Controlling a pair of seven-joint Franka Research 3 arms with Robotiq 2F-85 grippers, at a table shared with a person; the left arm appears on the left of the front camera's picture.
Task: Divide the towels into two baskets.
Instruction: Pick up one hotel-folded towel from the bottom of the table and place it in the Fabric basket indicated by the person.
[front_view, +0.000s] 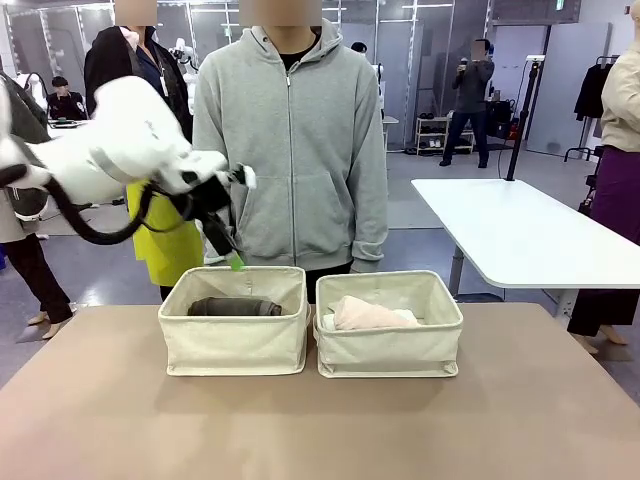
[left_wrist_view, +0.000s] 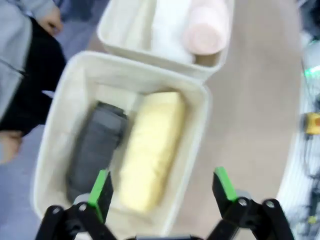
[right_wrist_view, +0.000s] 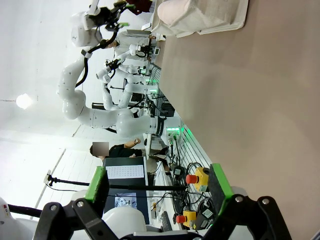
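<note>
Towels lie in both baskets. Directly below the left gripper (left_wrist_view: 162, 192), in the left basket (left_wrist_view: 50, 130), a dark grey towel (left_wrist_view: 95, 147) and a pale yellow towel (left_wrist_view: 150, 150) rest side by side, a narrow gap between them. In the right basket (left_wrist_view: 117, 35), farther out beyond the fingertips, are a pale pink towel (left_wrist_view: 207, 30) and a white towel (left_wrist_view: 167, 30).

The left gripper hangs above the left basket with its jaws spread wide and nothing between them. The right gripper (right_wrist_view: 160, 192) is also wide open and empty, off to the side of the table (right_wrist_view: 260, 100) and well away from the baskets; ahead of it one basket and the pink roll show at the table's far end.

With two rolls in each basket, the sorting looks finished, and the step in hand seems to be the left arm's retreat after the release over the left basket. That probably calls only for lifting the left arm straight up and away, keeping the fingers off the soft basket wall.

From the front, the left basket's wall hides the yellow towel, and only a strip of the grey one (front_view: 235, 307) shows. The white towel is half covered by the pink one (front_view: 365, 315). The left wrist view is blurred, so the terry texture is hard to make out. A person (front_view: 290, 140) stands just beyond the baskets, hands lowered.
</note>
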